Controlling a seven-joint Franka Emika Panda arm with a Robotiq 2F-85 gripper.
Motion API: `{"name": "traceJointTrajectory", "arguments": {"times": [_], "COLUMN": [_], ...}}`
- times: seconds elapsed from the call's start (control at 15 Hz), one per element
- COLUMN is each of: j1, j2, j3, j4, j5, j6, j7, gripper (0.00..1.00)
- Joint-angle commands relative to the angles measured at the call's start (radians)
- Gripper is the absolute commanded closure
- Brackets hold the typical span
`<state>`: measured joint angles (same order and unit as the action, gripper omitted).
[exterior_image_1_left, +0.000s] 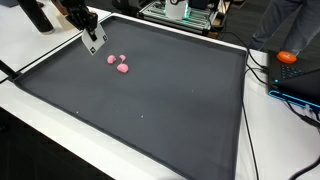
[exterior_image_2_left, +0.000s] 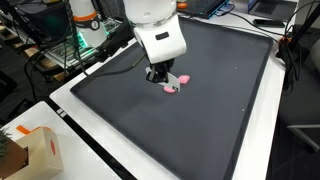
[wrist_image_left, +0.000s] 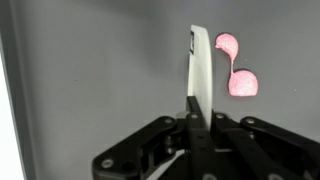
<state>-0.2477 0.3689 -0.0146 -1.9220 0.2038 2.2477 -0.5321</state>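
Both exterior views look down across the black mat (exterior_image_1_left: 160, 100) (exterior_image_2_left: 215, 110) from different sides; the close wrist view shares its pink pieces (wrist_image_left: 243, 84).

There were two pink lumps (wrist_image_left: 243, 84), one tool (wrist_image_left: 198, 35), one dark surface (exterior_image_1_left: 150, 110), one cardboard box (exterior_image_2_left: 40, 150) and one orange object (exterior_image_1_left: 287, 57)

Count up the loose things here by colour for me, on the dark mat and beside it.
Pink pieces on the dark mat: 2
Orange object beside the mat: 1
Brown cardboard box off the mat: 1
Total: 4
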Motion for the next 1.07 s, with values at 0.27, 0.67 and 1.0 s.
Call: {"name": "traceJointTrajectory", "arguments": {"times": [0.27, 0.67, 1.0], "j1": [0.067, 0.132, 0.195], "j2": [-0.076, -0.117, -0.143], "j3": [0.009, 0.02, 0.029], "j4": [-0.133, -0.199, -0.221], "j5": [-0.059, -0.122, -0.185], "j6": [0.142, 0.181, 0.174], "j7": [0.031, 0.094, 0.2], "gripper": [0.99, 0.99, 0.99]}}
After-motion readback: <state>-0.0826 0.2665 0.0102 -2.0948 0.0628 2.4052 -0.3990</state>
